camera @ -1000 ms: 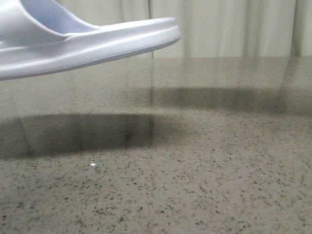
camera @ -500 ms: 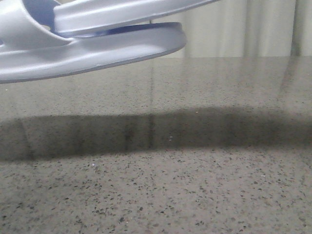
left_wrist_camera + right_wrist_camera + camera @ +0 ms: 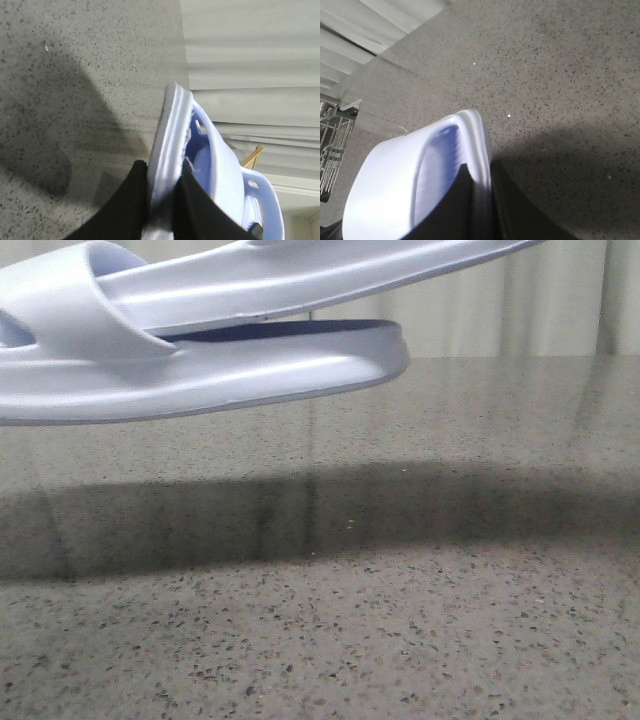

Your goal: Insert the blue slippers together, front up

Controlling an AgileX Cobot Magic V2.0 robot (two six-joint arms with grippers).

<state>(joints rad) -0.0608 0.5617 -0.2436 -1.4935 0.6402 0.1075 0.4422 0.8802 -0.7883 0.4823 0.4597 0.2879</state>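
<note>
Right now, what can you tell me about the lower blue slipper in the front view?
The lower blue slipper is very pale blue-white moulded foam with a thick, smooth sole edge and a wide strap at its left end. It hangs roughly level above the speckled table, touching nothing below and casting a broad shadow. The upper slipper is slid in under its strap, tilted upward to the right. The left wrist view shows the left gripper with its jaws clamped on its sole edge.

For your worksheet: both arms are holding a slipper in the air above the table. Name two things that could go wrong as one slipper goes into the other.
1. Each slipper is pinched only at its sole edge: the left gripper holds the lower slipper, the right gripper the upper slipper. Sliding resistance could twist either loose.
2. Both hang above the table, so a slip means a drop.
</note>
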